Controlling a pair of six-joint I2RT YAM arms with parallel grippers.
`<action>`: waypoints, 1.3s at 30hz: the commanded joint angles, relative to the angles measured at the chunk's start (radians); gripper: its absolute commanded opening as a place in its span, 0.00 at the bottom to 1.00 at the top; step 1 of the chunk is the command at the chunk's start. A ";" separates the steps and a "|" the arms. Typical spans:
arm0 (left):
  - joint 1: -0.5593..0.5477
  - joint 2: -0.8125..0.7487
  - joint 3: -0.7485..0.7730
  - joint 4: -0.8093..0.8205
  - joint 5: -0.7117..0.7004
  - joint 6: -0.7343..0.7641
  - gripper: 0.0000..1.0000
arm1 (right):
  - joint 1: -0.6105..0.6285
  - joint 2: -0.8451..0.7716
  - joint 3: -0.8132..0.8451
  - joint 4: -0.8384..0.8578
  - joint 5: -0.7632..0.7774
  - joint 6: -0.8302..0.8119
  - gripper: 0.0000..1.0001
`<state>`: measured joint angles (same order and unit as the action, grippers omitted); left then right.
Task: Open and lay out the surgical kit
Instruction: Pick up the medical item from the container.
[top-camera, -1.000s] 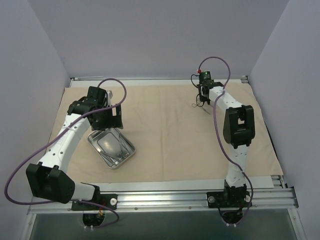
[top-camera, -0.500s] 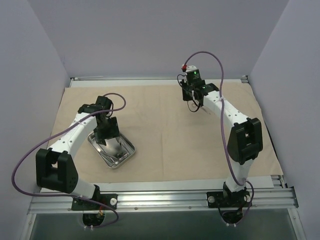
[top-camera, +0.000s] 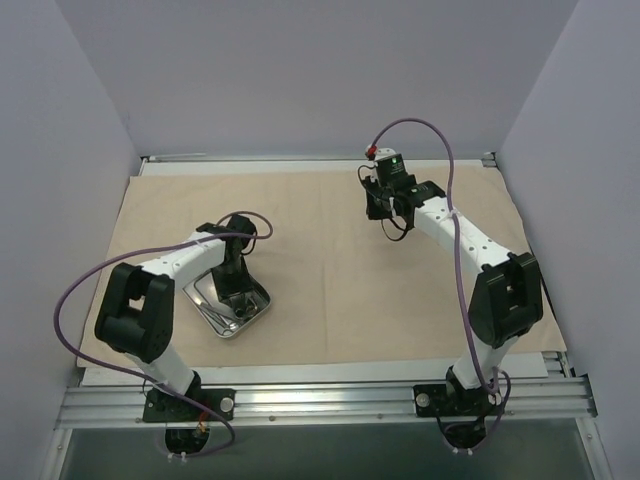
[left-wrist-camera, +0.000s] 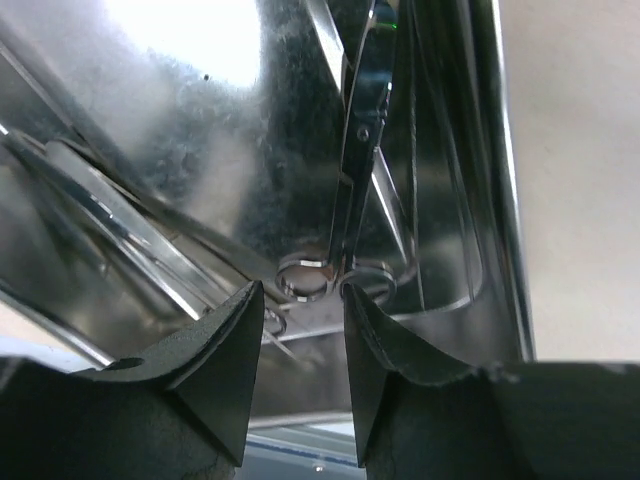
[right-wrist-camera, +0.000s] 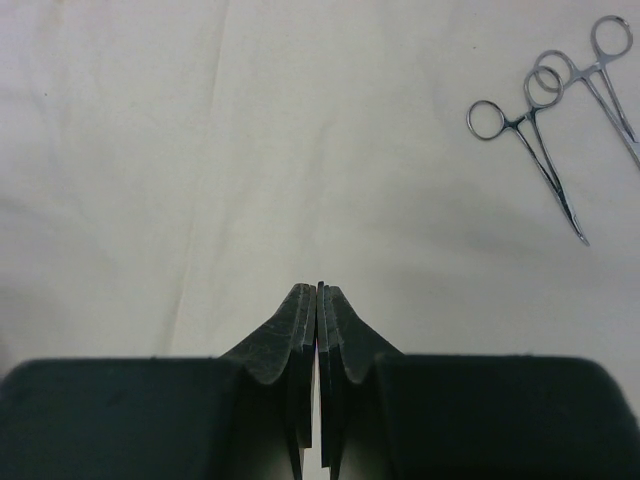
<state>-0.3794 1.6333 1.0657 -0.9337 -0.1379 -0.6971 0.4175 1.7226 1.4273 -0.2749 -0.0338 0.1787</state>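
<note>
Cloth wrap (top-camera: 340, 275), beige, spread flat and open under both arms; steel tray (top-camera: 228, 322) lying on the near-left part of it, turned at an angle; left gripper (left-wrist-camera: 300, 298) lowered into the tray, jaws narrowly apart with a clear gap, nothing visibly clamped; right gripper (right-wrist-camera: 319, 292) over bare cloth at the far side, right of centre, jaws pressed together and empty; scissors (left-wrist-camera: 362, 140) lying along the tray's right wall, ring handles just beyond the left fingertips (left-wrist-camera: 235, 320), one ring in line with the gap; other thin instruments (left-wrist-camera: 110, 215) crossing the tray floor further left; two ring-handled forceps (right-wrist-camera: 545, 135) overlapping on the cloth, right of the shut fingers.
</note>
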 joint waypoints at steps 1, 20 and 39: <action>-0.021 0.046 0.003 0.064 -0.068 -0.067 0.46 | -0.006 -0.095 -0.013 -0.018 0.012 -0.005 0.00; 0.060 0.189 -0.006 0.065 -0.124 -0.082 0.52 | -0.008 -0.159 -0.064 -0.017 0.012 -0.010 0.00; 0.128 0.151 0.146 0.004 -0.098 0.011 0.68 | -0.006 -0.152 -0.039 -0.006 0.005 -0.016 0.00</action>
<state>-0.2588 1.7821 1.1732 -0.9112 -0.2249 -0.6968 0.4133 1.6089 1.3640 -0.2882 -0.0345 0.1749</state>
